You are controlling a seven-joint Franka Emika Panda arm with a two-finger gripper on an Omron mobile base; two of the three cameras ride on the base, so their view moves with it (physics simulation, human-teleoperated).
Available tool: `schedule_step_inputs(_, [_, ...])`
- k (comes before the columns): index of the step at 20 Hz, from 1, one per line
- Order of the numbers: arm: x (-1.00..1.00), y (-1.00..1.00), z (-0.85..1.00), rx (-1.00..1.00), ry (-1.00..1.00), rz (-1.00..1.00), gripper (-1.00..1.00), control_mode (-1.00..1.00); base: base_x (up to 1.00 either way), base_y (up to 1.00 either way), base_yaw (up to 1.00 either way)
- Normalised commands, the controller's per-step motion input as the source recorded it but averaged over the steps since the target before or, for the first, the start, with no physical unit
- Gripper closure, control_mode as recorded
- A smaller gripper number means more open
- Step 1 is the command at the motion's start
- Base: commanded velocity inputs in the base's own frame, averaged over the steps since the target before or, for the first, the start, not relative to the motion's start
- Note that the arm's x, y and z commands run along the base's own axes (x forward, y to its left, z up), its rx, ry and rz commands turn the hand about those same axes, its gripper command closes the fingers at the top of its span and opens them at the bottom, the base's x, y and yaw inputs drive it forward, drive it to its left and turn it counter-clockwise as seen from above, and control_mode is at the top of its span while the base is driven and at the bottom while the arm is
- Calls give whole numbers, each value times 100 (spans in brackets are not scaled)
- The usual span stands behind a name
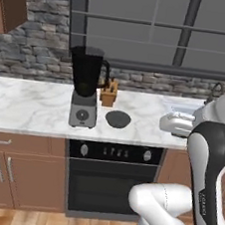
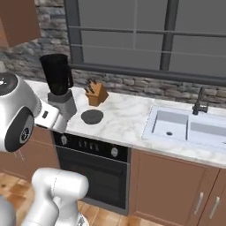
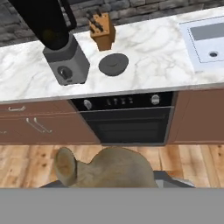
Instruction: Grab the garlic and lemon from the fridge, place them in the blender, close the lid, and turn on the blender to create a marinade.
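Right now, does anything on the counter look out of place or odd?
Only the lid: it lies flat on the counter beside the blender, leaving the jar open. The knife block stands upright; nothing is spilled.

The blender mouth stands uncovered, the lid lying just beside, knife block close behind.

Marble counter below a brick wall and window; black oven, brown cabinets, wood floor.
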Motion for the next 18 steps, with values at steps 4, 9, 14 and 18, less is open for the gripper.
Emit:
schedule_step_inputs(4, [0, 0, 0, 0, 0, 0, 100, 100, 60, 76, -22])
schedule_step_inputs(9, [0, 0, 0, 0, 0, 0, 100, 100, 67, 24, -17])
schedule_step_inputs(14, [0, 0, 0, 0, 0, 0, 100, 100, 53, -13, -12])
schedule_step_inputs(18, [0, 0, 0, 0, 0, 0, 100, 100, 37, -25, -9])
